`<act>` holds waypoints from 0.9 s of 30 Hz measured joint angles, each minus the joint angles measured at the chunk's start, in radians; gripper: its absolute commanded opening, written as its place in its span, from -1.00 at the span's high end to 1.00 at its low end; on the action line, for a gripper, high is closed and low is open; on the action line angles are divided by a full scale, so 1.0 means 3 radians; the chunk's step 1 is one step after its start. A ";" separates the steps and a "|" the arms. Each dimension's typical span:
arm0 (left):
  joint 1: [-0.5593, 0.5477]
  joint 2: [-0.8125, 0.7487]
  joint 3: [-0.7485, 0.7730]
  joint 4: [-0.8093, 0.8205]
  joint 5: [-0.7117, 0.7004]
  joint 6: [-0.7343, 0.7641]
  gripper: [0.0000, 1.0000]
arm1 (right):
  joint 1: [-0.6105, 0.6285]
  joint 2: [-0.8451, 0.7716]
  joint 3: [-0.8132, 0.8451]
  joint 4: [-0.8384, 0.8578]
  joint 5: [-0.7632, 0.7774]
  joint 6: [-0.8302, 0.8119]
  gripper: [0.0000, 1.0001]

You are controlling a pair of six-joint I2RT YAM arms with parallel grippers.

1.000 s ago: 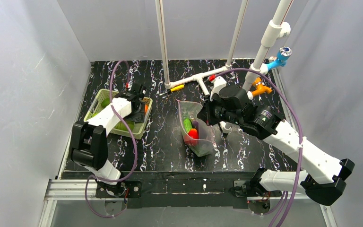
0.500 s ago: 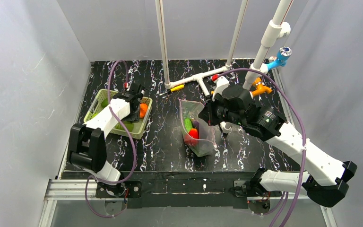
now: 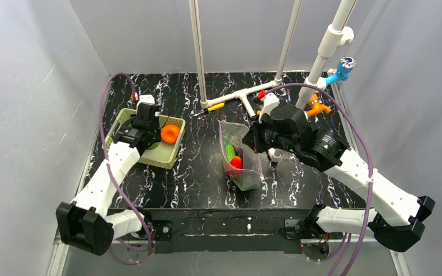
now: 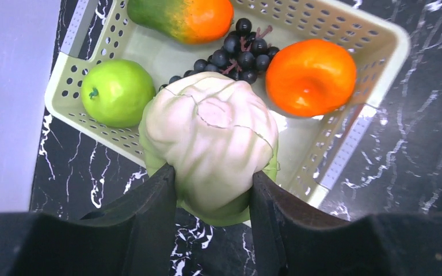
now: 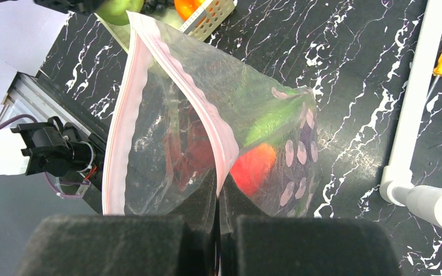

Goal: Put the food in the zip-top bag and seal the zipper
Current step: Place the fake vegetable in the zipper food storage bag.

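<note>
Whitish cabbage (image 4: 210,144): clamped between the two fingers of the left tool (image 4: 212,175), over the pale green basket (image 4: 391,43); whether it has left the basket floor I cannot tell.
Basket contents: an orange (image 4: 311,76), a green apple (image 4: 118,92) and dark grapes (image 4: 242,49) lie inside.
Right tool (image 5: 217,190): pressed together on the pinkish zipper (image 5: 190,86), holding the mouth of the zip-top bag (image 5: 172,132) up and gaping.
Bag: on the desk (image 3: 195,172), well apart from the basket, with a red tomato (image 5: 253,167) and a cucumber (image 3: 229,151) inside.
Step in hand: probably fetching the next piece of food.
Next move: lift clear of the basket rim, carry it across to the bag, lower it between the lips, then release; the piece is bulky, so the mouth must gape wide.
</note>
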 measured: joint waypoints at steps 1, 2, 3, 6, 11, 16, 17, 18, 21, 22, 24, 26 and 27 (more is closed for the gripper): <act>0.0000 -0.0088 0.0001 -0.0013 0.0022 -0.0018 0.31 | 0.0000 0.0000 0.0000 0.0000 0.0001 0.0000 0.97; 0.0000 -0.0167 0.0009 -0.0041 0.0051 -0.0039 0.31 | 0.0000 0.0000 0.0000 0.0000 0.0003 0.0000 0.97; 0.0000 -0.0257 0.0031 -0.0092 0.0103 -0.0075 0.31 | 0.0000 0.0000 0.0000 0.0000 0.0005 0.0000 0.97; 0.0000 -0.0528 0.0179 -0.0298 0.0324 -0.0249 0.29 | 0.0000 0.0000 0.0000 0.0001 0.0006 0.0000 0.97; 0.0000 -0.1055 0.0535 -0.0488 0.0971 -0.0635 0.24 | 0.0000 0.0006 0.0000 0.0005 -0.0005 0.0000 0.97; 0.0000 -0.1520 0.0604 -0.0408 0.1879 -0.1074 0.27 | 0.0000 0.0028 0.0000 0.0010 -0.0047 0.0003 0.97; 0.0000 -0.1562 0.0604 -0.0375 0.2074 -0.1160 0.27 | 0.0000 0.0031 0.0000 0.0014 -0.0057 0.0003 0.97; 0.0000 -0.1579 0.0601 -0.0340 0.2255 -0.1245 0.28 | 0.0000 0.0031 0.0000 0.0019 -0.0062 0.0003 0.97; 0.0000 -0.1581 0.0516 -0.0128 0.2717 -0.1553 0.30 | 0.0000 0.0031 0.0000 0.0027 -0.0071 0.0004 0.97; 0.0000 -0.1583 0.0451 -0.0022 0.2855 -0.1686 0.30 | 0.0000 0.0031 0.0000 0.0027 -0.0072 0.0005 0.97; -0.0003 -0.1605 0.0244 0.0314 0.3147 -0.2026 0.30 | 0.0000 0.0031 0.0000 0.0029 -0.0076 0.0009 0.97; -0.0032 -0.1616 0.0038 0.0683 0.3362 -0.2340 0.30 | 0.0000 0.0031 0.0000 0.0031 -0.0084 0.0013 0.97; -0.0064 -0.1614 -0.0029 0.0828 0.3421 -0.2462 0.31 | 0.0000 0.0031 0.0000 0.0031 -0.0086 0.0014 0.97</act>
